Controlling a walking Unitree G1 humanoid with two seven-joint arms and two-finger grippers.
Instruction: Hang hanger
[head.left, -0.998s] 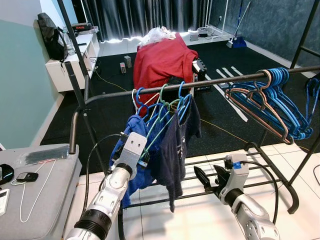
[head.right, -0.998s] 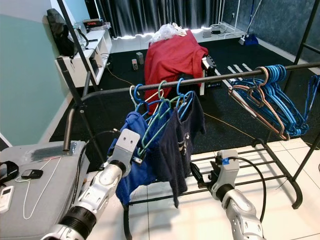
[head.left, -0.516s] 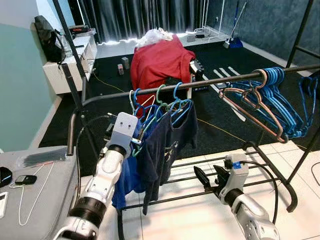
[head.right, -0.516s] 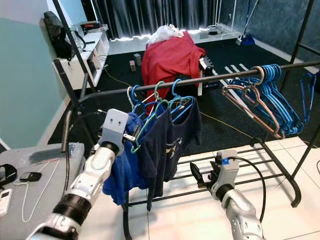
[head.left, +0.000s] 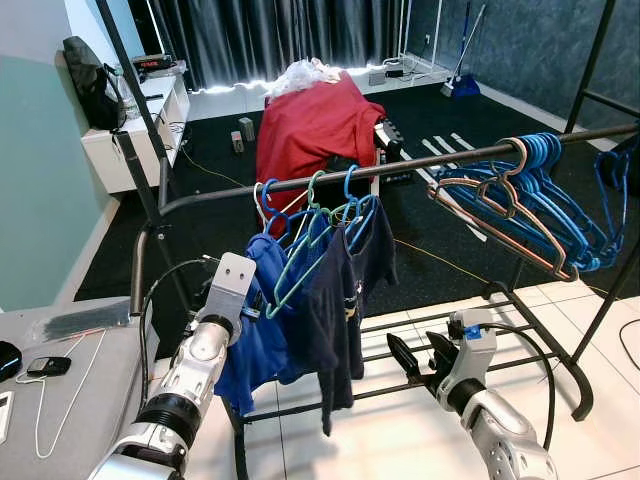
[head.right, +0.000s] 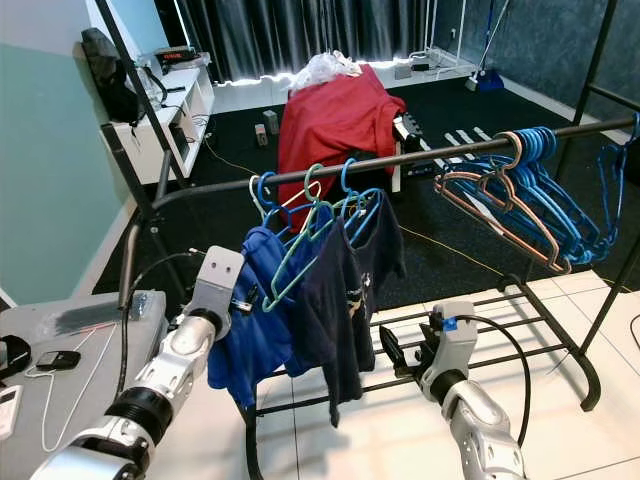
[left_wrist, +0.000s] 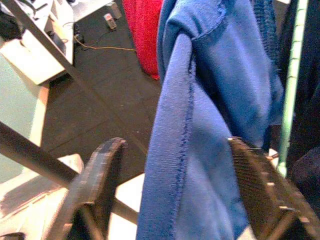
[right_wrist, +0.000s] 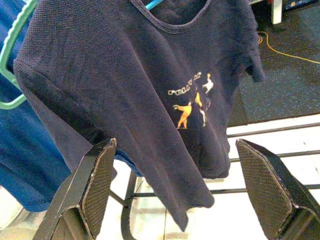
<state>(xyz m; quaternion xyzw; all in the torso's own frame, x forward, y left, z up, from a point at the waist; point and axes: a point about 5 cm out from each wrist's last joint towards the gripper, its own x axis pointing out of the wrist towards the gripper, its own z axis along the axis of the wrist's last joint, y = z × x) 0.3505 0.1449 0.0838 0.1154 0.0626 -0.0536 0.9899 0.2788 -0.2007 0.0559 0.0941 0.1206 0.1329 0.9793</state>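
Just ahead of your left end effector (left_wrist: 170, 200), spread wide around blue shirt (head.left: 262, 330) cloth, gripping nothing, hanger (head.left: 300, 262) hooks the rail (head.left: 400, 166); check its seat. Right end effector (right_wrist: 185, 185) is wide apart, empty.

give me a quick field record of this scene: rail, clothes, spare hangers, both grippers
rail: black clothes rail spanning the view
clothes: blue shirt and navy t-shirt hanging on hangers on the rail
spare hangers: bunch of empty hangers to the robot's right on the rail
left gripper: open, fingers either side of the blue shirt
right gripper: open, empty, low, facing the navy t-shirt
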